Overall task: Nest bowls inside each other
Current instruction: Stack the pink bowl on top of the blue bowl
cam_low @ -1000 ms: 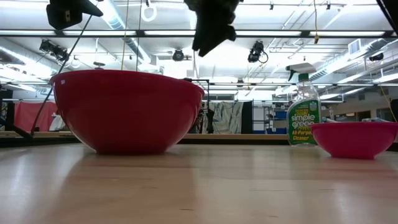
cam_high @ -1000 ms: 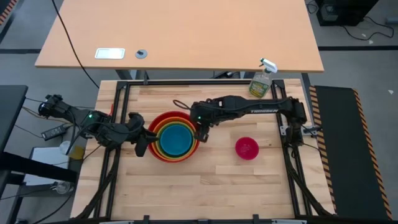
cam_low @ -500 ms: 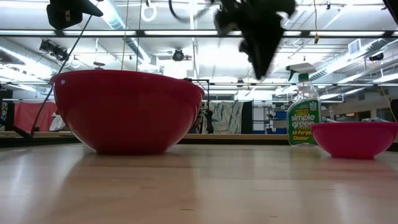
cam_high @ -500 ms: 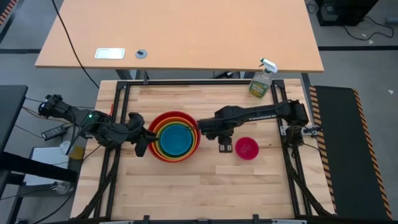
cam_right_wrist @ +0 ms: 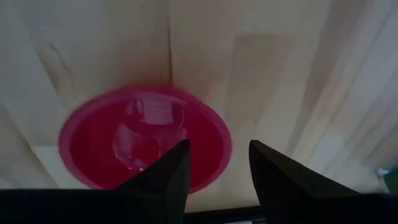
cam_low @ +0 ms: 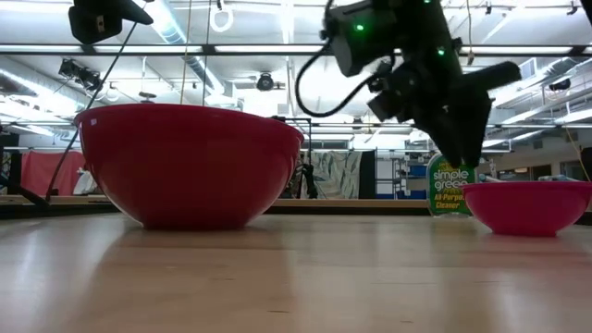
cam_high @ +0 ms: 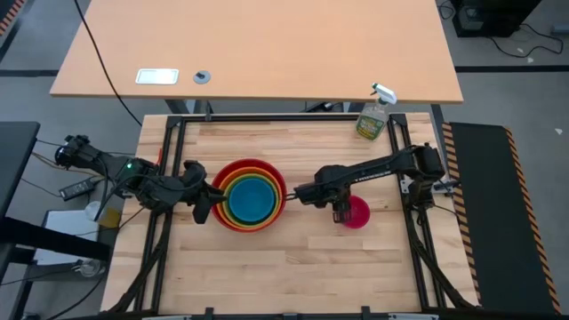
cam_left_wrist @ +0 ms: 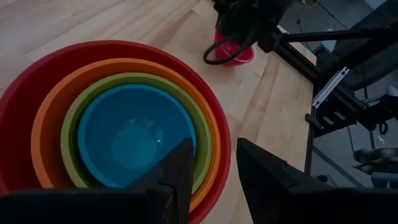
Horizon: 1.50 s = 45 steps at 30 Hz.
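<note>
A stack of nested bowls (cam_high: 252,194) rests on the wooden table: red outermost, then orange, lime green and blue (cam_left_wrist: 134,134) innermost. The small pink bowl (cam_high: 358,213) sits alone to the stack's right. My right gripper (cam_high: 340,212) hangs open, fingers pointing steeply down, just above the pink bowl's left rim (cam_right_wrist: 143,140), touching nothing; in the low view its tips (cam_low: 460,166) stand a little above that rim. My left gripper (cam_high: 205,204) waits open over the red bowl's left rim (cam_left_wrist: 217,162), raised clear of it.
A clear spray bottle (cam_high: 373,116) stands at the table's far right corner, behind the pink bowl in the low view (cam_low: 444,194). Black frame rails (cam_high: 418,249) run along the table's sides. Bare wood (cam_high: 284,276) lies toward the near edge.
My right gripper has left the stack's right rim, travelled toward the table's right edge and downward to the pink bowl, and tipped from slanting to pointing steeply down. Its fingers have stayed open. The bowls have not moved.
</note>
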Available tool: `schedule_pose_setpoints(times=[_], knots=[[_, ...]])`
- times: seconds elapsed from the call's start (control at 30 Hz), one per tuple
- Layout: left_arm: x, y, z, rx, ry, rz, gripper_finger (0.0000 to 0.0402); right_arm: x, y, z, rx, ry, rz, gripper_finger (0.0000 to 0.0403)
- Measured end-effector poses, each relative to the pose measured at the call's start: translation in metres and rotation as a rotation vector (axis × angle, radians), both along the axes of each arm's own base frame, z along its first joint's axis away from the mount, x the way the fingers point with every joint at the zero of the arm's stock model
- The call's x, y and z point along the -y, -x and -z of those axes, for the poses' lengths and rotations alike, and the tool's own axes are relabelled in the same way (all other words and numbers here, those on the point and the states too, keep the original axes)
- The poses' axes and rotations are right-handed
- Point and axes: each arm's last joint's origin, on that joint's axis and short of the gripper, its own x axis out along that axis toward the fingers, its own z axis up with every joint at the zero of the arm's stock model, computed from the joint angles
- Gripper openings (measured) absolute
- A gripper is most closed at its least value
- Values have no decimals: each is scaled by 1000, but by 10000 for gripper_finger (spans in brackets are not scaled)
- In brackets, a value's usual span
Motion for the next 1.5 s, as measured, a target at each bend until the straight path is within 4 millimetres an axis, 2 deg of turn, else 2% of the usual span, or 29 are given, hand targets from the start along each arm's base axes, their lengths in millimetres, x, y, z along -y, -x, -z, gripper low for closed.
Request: schedule_pose_setpoints(times=[0.2,0.47,0.63,0.83,0.97,1.3,1.5], knots=[[0,0,0,0,3,-2,126,8,25,4,19,14,50,181],[0,0,0,0,2,-1,126,20,53,5,151,9,177,210],[0,0,0,0,2,-2,126,22,59,14,212,-3,186,216],[0,0,0,0,2,-2,126,22,63,34,245,-33,194,206],[0,0,0,0,2,-1,126,21,65,40,252,-36,228,178],[0,0,0,0,1,-1,126,21,64,42,273,-44,245,55],[0,0,0,0,2,-2,126,20,62,40,284,-96,255,37]])
